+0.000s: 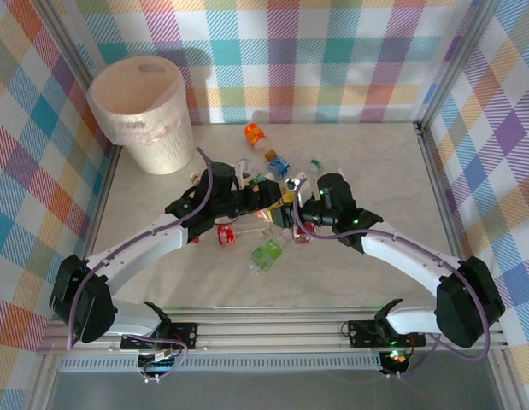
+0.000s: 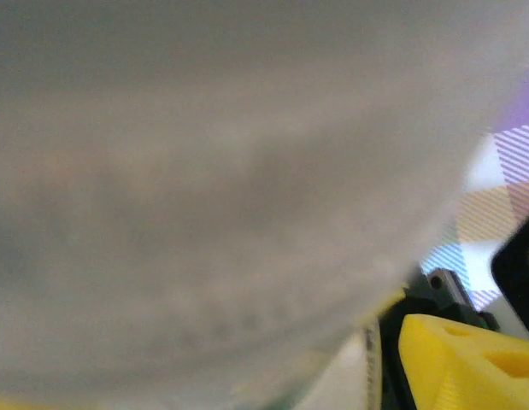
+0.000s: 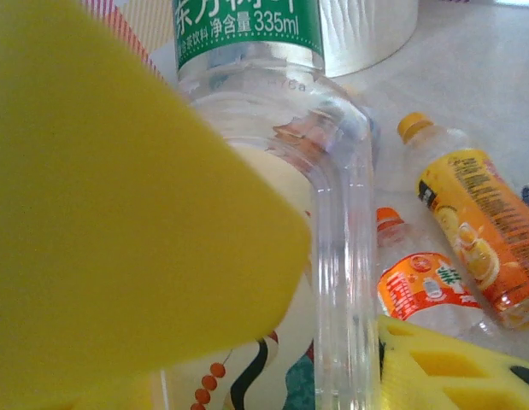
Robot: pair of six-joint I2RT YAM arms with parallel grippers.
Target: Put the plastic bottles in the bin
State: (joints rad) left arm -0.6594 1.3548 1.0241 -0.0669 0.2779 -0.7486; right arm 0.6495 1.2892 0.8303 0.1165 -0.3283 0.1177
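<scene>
Several plastic bottles lie in a pile at the table's middle, among them an orange one (image 1: 254, 133), a blue-label one (image 1: 279, 164), a red-label one (image 1: 226, 235) and a green one (image 1: 266, 254). The cream bin (image 1: 144, 111) stands at the back left, its wall also in the right wrist view (image 3: 367, 30). My right gripper (image 1: 296, 212) (image 3: 345, 342) is shut on a clear bottle with a green 335ml label (image 3: 332, 196), held between yellow fingers (image 3: 119, 222). My left gripper (image 1: 266, 198) sits right against it over the pile. A blurred grey surface hides its jaws, leaving one yellow finger (image 2: 469, 359) showing.
Beyond the held bottle lie an orange-label bottle with a yellow cap (image 3: 473, 231) and a clear one with an orange cap (image 3: 422, 286). Checked walls (image 1: 332, 60) close in the table on three sides. Bare tabletop (image 1: 161, 256) lies between the pile and the bin.
</scene>
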